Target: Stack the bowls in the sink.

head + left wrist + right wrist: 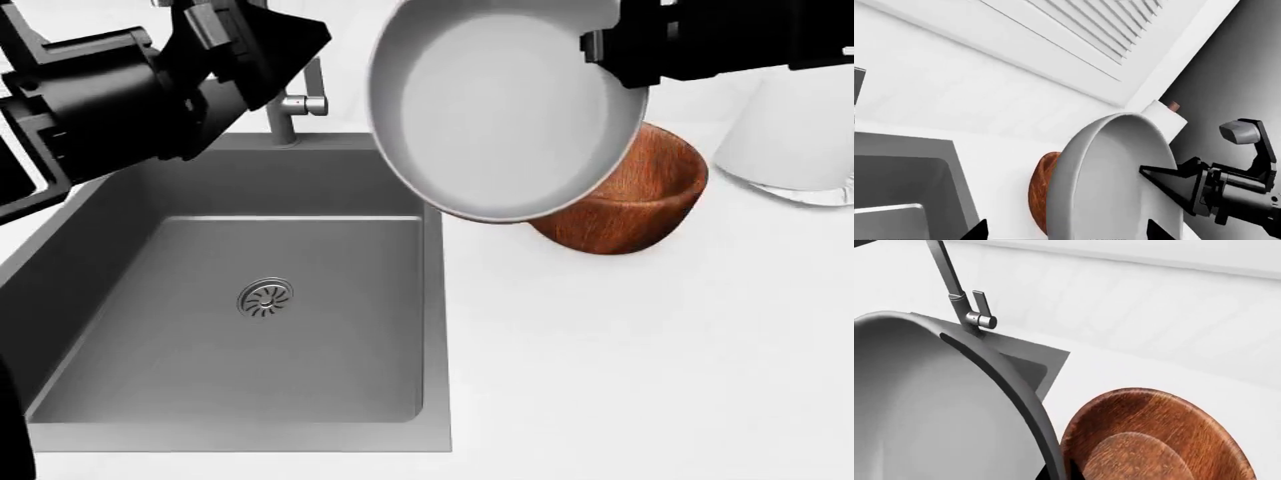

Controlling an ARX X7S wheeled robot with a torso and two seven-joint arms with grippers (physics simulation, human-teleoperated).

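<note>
The left gripper [267, 50] is held above the sink [227, 400], its jaw state not discernible; the grey bowl [501, 110], tilted, is clamped at its rim by the right gripper [607, 50]; the wooden bowl [627, 195] is seen on the counter [641, 380] just beneath that gripper.

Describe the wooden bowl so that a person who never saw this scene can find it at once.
Start from the dark grey sink set into the white counter. On the counter just beyond its right back corner sits the wooden bowl, upright, partly hidden behind the grey bowl that the right hand holds tilted in the air. It is the only reddish-brown thing with visible grain; the other bowl is plain grey.
</note>
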